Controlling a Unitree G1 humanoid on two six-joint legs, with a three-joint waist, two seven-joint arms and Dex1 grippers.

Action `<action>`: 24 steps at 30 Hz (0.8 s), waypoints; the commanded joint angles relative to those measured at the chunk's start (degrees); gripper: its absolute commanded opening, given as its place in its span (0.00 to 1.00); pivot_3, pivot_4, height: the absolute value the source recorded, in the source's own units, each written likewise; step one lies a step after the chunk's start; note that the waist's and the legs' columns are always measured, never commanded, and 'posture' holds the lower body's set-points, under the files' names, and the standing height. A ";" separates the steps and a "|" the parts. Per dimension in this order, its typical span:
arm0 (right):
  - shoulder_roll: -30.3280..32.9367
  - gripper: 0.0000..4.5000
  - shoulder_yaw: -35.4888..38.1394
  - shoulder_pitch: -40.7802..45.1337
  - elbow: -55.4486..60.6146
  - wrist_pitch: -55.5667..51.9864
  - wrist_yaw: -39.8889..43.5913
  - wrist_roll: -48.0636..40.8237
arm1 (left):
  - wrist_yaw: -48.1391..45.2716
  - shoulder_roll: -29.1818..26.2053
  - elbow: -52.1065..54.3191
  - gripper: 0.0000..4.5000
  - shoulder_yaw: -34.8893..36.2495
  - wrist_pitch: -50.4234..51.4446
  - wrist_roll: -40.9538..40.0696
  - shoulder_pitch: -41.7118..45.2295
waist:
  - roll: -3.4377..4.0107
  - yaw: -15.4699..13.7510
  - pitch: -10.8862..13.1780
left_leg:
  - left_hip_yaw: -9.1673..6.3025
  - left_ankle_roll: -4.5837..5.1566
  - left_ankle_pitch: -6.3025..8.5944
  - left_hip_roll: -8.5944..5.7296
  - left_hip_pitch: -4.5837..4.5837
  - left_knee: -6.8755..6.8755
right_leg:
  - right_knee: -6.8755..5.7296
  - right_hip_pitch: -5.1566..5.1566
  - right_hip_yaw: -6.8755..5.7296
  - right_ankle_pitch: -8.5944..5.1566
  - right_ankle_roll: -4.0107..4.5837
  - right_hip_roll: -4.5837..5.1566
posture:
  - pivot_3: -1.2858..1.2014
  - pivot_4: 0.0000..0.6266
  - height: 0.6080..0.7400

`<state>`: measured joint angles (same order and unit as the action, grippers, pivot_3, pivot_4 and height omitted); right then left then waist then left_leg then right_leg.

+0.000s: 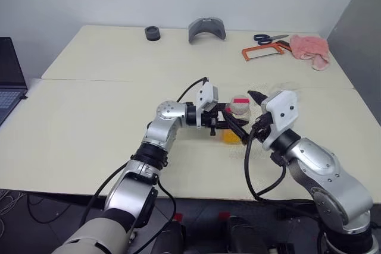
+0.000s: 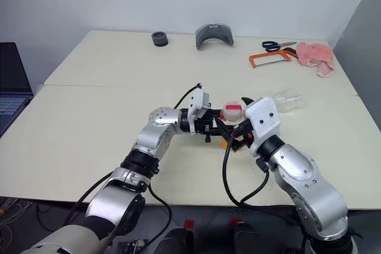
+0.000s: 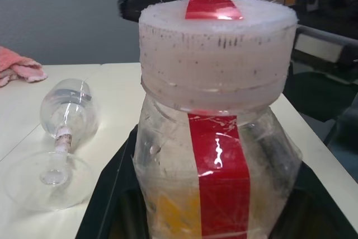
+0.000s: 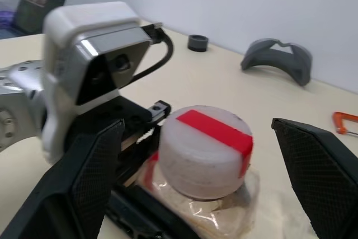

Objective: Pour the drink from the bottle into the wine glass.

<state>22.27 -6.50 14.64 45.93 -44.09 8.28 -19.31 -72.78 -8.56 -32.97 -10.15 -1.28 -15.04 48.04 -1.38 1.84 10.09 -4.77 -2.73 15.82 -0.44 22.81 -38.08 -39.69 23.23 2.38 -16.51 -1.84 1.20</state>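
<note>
Bottle [image 1: 239,111] upright in pinching left claw [image 1: 229,124], cap up; right claw [image 4: 204,188] spread.

Two silver jointed arms [image 1: 156,132] with black cuffs, loose black cables, white wrist camera housings [image 1: 208,97], black textured fingers [image 4: 92,177].

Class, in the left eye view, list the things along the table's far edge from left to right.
Black ring → grey curved piece → scissors → orange hacksaw → pink cloth.
</note>
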 commanded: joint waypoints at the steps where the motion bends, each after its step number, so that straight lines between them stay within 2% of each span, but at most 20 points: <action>1: -2.12 1.00 0.24 0.73 0.65 2.07 -1.22 1.50 | -0.06 0.90 -0.17 0.40 0.54 -2.19 0.00 2.21 | 0.00 0.04 0.00 | 0.00 0.00 0.00 0.00 -0.01 0.00 | 0.00 0.00 0.00 0.00 0.00 -0.02 | 0.52 0.24 1.00; 4: -3.51 1.00 0.91 0.50 0.51 1.98 -1.00 1.37 | -0.19 0.86 -0.95 0.40 0.68 -3.00 0.31 2.35 | 0.00 0.05 0.00 | 0.01 0.01 0.01 0.00 -0.01 0.00 | 0.00 0.00 0.00 0.00 0.00 -0.03 | 0.52 0.24 1.00; 7: -5.04 0.88 2.01 0.46 0.52 1.39 -0.30 -0.39 | -0.21 0.69 -1.49 0.40 0.87 -3.62 0.56 2.41 | 0.00 0.04 0.00 | 0.00 0.02 0.01 0.00 0.00 0.00 | -0.01 0.00 0.00 0.00 0.00 -0.03 | 0.52 0.24 1.00; 13: -4.13 0.41 1.31 0.51 0.96 0.53 2.91 -1.87 | -0.28 0.46 -1.53 0.40 0.88 -3.99 0.68 2.25 | 0.00 0.05 0.00 | 0.00 0.03 0.01 0.00 0.00 0.00 | -0.01 0.00 0.00 0.00 0.00 -0.03 | 0.52 0.24 1.00; 19: -0.74 0.40 0.11 0.87 -0.37 1.45 8.61 -3.12 | -0.64 0.41 -1.19 0.40 0.98 -3.75 0.57 2.06 | 0.00 0.05 0.00 | 0.00 0.03 0.02 -0.01 0.00 0.00 | -0.01 0.00 -0.01 0.00 0.00 -0.03 | 0.52 0.24 1.00; 21: 3.06 0.40 0.31 2.24 -2.93 4.14 15.54 -4.36 | -1.38 0.30 -0.88 0.40 0.93 -3.36 0.34 2.15 | 0.00 0.07 0.00 | 0.03 0.03 0.02 -0.02 -0.01 0.00 | 0.00 0.00 -0.01 0.00 0.00 -0.03 | 0.52 0.24 1.00; 24: 12.38 0.40 1.27 7.09 -10.76 11.29 32.91 -6.48 | -3.48 -0.12 -0.23 0.40 0.49 -2.79 0.03 2.28 | 0.00 0.08 0.00 | 0.12 0.04 0.02 -0.05 -0.02 0.00 | 0.01 -0.02 -0.02 0.00 0.00 -0.04 | 0.52 0.24 1.00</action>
<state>31.77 -3.62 19.98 36.35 -36.51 30.67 -23.98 -75.89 -8.89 -35.79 -10.23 -4.42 -13.75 48.51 -1.38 1.91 10.09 -4.63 -2.68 15.84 -0.49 22.80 -38.09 -39.66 23.20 2.34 -16.51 -1.84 1.13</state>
